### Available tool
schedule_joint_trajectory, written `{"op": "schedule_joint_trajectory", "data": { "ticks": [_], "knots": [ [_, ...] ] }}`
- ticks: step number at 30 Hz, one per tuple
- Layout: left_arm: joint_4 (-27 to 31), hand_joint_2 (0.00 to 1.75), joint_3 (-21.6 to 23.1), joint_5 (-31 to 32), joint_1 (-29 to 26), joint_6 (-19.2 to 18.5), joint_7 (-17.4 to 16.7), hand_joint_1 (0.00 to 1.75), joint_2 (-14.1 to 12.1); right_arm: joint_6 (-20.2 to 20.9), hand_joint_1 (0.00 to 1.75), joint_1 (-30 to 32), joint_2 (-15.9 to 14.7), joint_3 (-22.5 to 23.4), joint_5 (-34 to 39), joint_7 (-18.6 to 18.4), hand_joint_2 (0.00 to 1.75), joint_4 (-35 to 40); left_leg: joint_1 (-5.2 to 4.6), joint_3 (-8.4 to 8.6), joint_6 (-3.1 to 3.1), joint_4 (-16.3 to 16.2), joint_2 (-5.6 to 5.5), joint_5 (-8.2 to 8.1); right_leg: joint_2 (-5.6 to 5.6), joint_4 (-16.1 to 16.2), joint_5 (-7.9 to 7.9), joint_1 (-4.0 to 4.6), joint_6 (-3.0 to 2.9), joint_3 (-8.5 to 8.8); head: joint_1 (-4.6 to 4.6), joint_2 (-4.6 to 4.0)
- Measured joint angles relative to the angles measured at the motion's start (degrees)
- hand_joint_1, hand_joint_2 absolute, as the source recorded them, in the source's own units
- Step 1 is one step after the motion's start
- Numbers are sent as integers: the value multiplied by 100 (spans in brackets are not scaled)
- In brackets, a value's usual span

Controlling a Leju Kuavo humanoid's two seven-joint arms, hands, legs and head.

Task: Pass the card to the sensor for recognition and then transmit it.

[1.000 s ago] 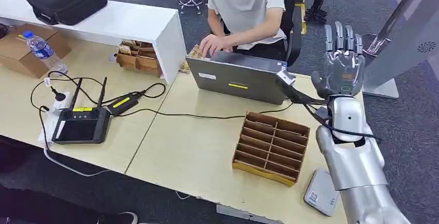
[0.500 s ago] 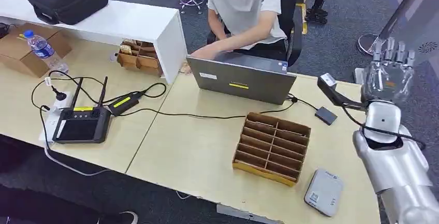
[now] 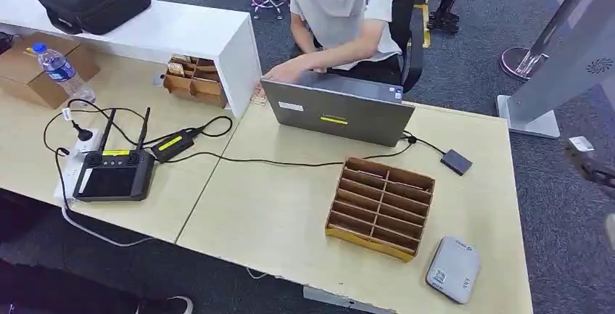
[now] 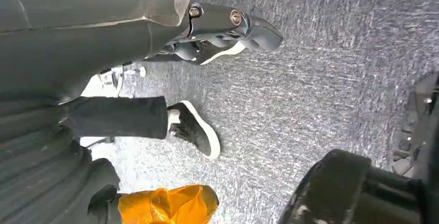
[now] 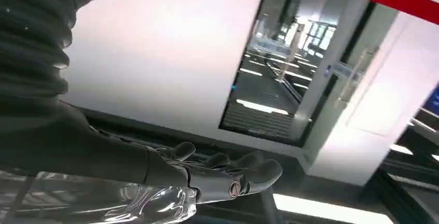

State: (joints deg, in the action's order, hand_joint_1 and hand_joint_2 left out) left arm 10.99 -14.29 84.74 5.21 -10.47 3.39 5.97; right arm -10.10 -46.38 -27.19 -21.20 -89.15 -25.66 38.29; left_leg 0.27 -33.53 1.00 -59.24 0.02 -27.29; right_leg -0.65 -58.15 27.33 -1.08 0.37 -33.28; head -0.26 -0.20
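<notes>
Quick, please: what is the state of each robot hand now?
Left robot hand: open, holds nothing.
Right robot hand: open, holds nothing.

Right hand (image 5: 217, 175) — off the table's (image 3: 290, 212) far right side, out past the edge; person's forearm (image 3: 319, 60) across the laptop (image 3: 337, 114).

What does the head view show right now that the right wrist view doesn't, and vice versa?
Head view: the desk with the grey sensor, cardboard divider tray, laptop and a seated person. Right wrist view: the right hand, fingers stretched out, against a white wall and glass doorway; it holds nothing. Shared: perhaps the right arm, a blurred dark shape at the head view's edge.
</notes>
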Motion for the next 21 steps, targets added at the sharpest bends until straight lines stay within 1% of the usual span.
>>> {"op": "schedule_joint_trajectory", "data": {
  "ticks": [5,11,15,21],
  "knots": [
    [0,175,-59,-22,-21,18,-33,0,-39,-72,0,424,-312,265,0,-153,175,-350,0,-2,-2,1,-1,-2,-1,1,1,0,1,0,2,0],
    [0,175,-151,-13,-88,35,-94,0,-85,-114,0,1109,-559,644,0,-367,175,-727,0,-3,-7,1,1,-6,-1,2,3,1,4,-1,0,0],
    [0,175,-203,-13,-129,55,-151,0,-124,-116,0,1617,-658,876,0,-461,175,-989,0,-4,-11,1,-1,-9,-3,3,6,1,6,-1,2,0],
    [0,175,-319,-2,-196,77,-201,0,-160,-157,0,2502,-677,1307,0,-612,175,-1309,0,-8,-16,3,-1,-15,-6,3,13,0,11,-1,0,0]
  ]
}}
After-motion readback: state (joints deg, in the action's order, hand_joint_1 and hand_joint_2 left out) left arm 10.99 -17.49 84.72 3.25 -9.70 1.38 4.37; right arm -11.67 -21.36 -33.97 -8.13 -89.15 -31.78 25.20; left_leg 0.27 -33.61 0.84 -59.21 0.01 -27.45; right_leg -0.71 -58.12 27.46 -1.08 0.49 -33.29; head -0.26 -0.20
